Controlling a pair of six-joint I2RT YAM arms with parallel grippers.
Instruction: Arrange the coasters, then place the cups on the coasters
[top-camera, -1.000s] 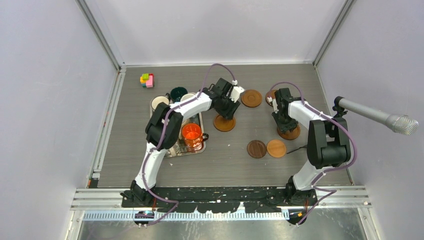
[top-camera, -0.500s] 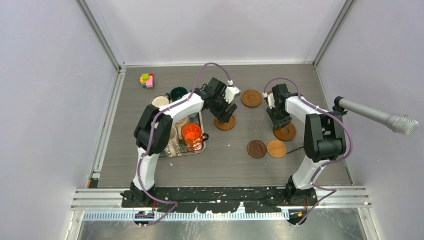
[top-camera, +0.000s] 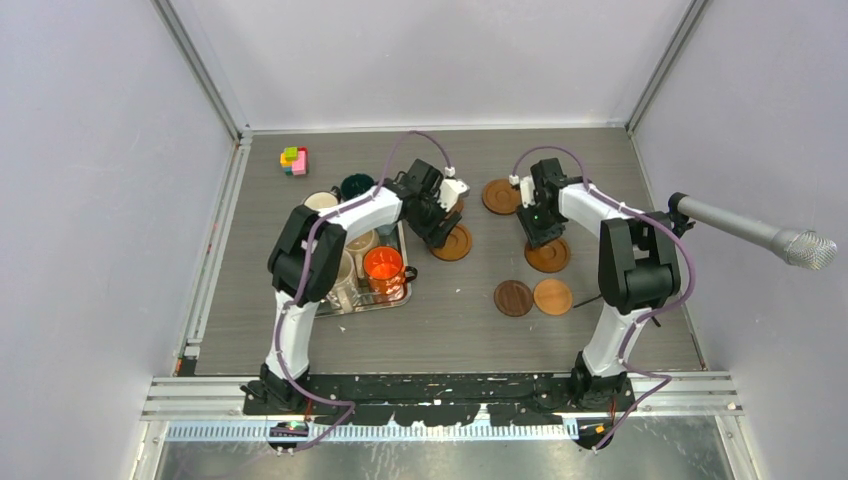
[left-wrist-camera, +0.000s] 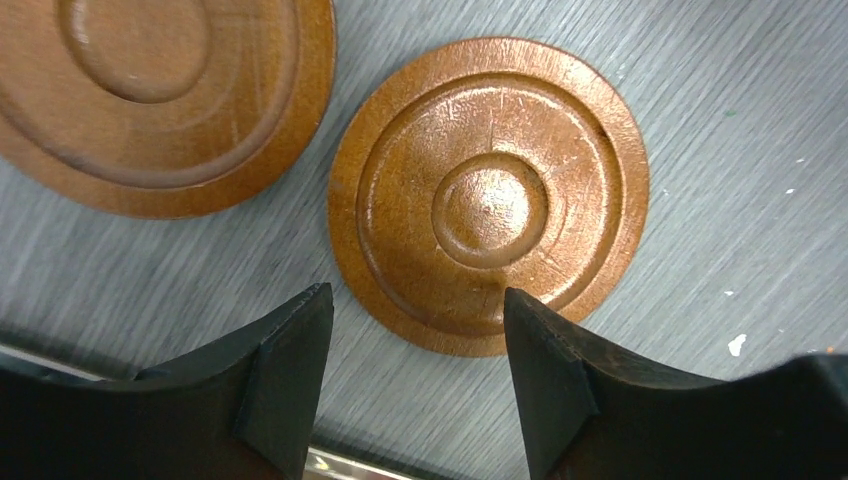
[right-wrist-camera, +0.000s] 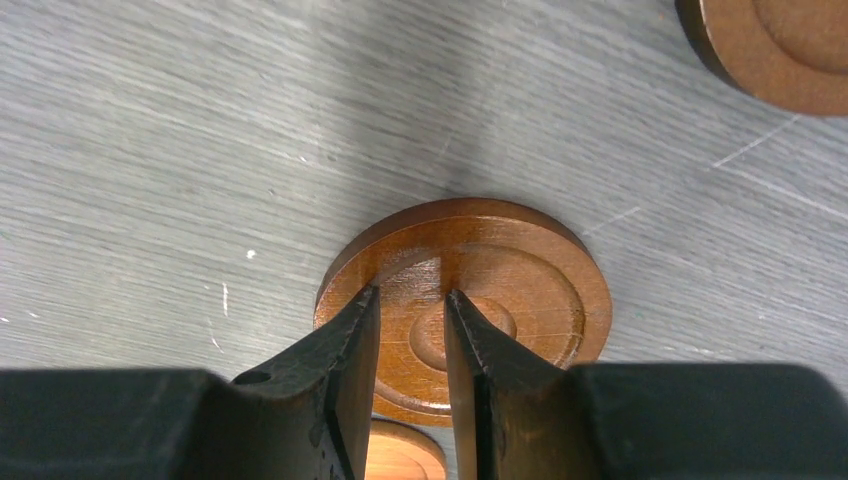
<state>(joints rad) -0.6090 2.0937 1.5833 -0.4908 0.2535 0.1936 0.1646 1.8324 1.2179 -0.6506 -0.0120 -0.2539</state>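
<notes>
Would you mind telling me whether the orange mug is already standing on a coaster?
No, the orange mug stands inside the silver tray, well apart from the coasters laid out to its right.

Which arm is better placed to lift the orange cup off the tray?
Left, probably: the left end effector hangs open and empty just beside the tray holding the orange cup, while the right end effector sits farther off, tips over a coaster.

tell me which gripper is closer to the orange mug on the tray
Left. The left gripper is over a coaster just right of and behind the orange mug. The right gripper is much farther right, over a second coaster.
</notes>
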